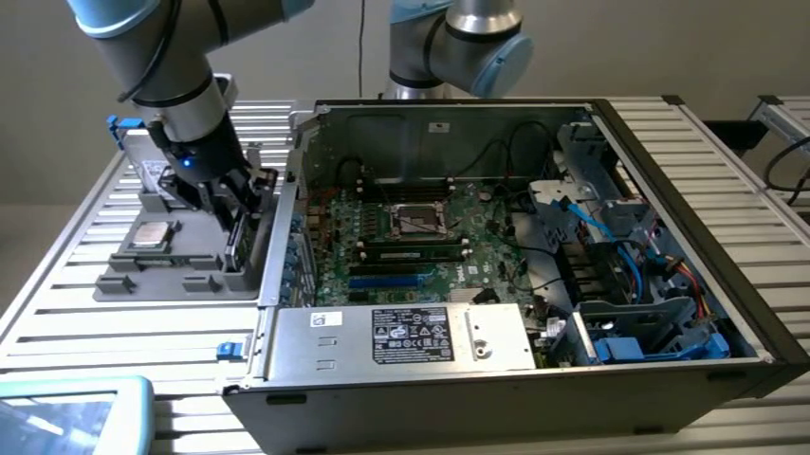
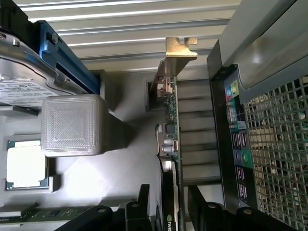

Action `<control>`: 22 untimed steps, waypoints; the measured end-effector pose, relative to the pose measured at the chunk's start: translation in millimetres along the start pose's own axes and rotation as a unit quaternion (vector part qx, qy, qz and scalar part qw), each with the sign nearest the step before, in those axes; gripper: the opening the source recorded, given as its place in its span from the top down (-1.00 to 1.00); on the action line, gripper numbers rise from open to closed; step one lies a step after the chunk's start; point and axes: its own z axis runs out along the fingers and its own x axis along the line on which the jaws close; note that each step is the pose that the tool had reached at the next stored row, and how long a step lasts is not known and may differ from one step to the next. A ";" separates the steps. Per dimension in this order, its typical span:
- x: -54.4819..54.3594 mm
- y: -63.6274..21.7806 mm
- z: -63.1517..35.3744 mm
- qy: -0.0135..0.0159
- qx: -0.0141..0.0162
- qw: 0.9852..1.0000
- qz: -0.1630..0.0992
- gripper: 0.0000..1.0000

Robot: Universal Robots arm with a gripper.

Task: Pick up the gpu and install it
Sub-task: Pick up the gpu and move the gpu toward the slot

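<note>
Your count stands as follows. One grey tray (image 1: pixel 152 282) carries one gpu (image 2: pixel 171 144), one processor chip (image 2: pixel 25 163), one drive (image 2: pixel 21 84) and one memory stick (image 2: pixel 29 215). One computer case (image 1: pixel 506 403) contains one motherboard (image 1: pixel 487 237) and one power supply (image 1: pixel 405 336).

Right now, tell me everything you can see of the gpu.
The gpu stands on its edge in a slot of the grey tray, beside the open computer case. Seen edge-on, it is a thin green circuit board carrying small silver components, with a black face that bears a logo at the near end and a golden-looking metal bracket, bent over, at the far end. The jaws of the gripper are open and straddle it, one on each side, with a gap showing.
</note>
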 end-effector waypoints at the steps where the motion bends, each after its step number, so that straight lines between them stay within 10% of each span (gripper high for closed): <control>1: -0.3 0.0 0.0 0.001 0.001 1.000 0.000 0.11; 6: -1.8 0.3 1.0 0.000 0.011 1.000 0.000 0.11; 17: -4.6 5.4 6.3 0.001 0.012 1.000 0.000 0.11; 22: -4.5 5.7 6.8 0.015 0.014 1.000 0.002 0.11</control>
